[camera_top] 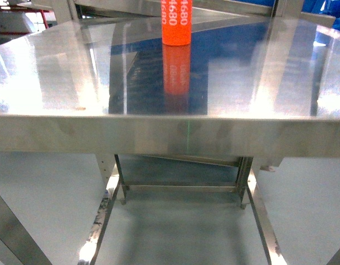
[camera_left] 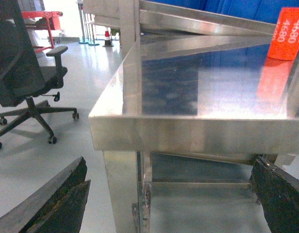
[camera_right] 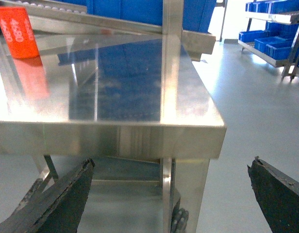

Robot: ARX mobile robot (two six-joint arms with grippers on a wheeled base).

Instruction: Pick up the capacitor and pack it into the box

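Observation:
The capacitor (camera_top: 176, 22), an orange upright cylinder printed 4680, stands at the far middle of the steel table (camera_top: 170, 135). It shows at the top right of the left wrist view (camera_left: 288, 34) and the top left of the right wrist view (camera_right: 16, 31). The box is out of view. Neither gripper appears in the head view. My left gripper (camera_left: 170, 167) hangs open below and in front of the table's left front corner, with nothing between its fingers. My right gripper (camera_right: 172, 165) is open and empty in front of the right front corner.
A black office chair (camera_left: 28, 73) stands on the floor left of the table. Blue bins (camera_right: 271, 41) sit on a rack at the far right, with more blue bins (camera_left: 237, 7) behind the table. Table legs and a crossbar (camera_top: 181, 187) lie beneath the top.

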